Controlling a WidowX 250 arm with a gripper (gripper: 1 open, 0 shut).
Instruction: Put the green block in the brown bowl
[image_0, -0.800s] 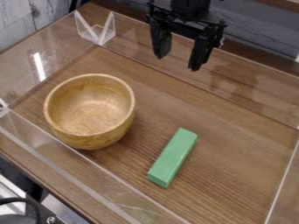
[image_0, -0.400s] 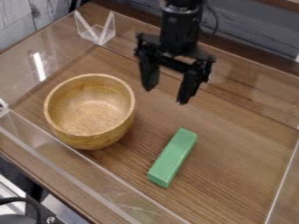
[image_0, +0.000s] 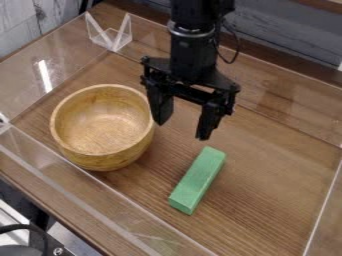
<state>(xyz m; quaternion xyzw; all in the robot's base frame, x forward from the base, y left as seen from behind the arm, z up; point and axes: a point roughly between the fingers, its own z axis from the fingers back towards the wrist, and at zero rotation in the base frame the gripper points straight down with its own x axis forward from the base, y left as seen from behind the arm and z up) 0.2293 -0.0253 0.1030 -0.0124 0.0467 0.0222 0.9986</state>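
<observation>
Green block (image_0: 198, 180) flat on table, unlabeled; claw (image_0: 186, 116) spread above.

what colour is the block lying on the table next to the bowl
Bright green, plain with no pattern. The block shows clearly in the camera view, lying right of the brown bowl.

The arm is black throughout. A cylindrical wrist section carries a wider cross-piece. The gripper (image_0: 187, 113) has two long, flat black fingers (image_0: 210, 117) tapering to narrow tips. A thin dark cable runs beside the wrist. No markings are legible.
</observation>
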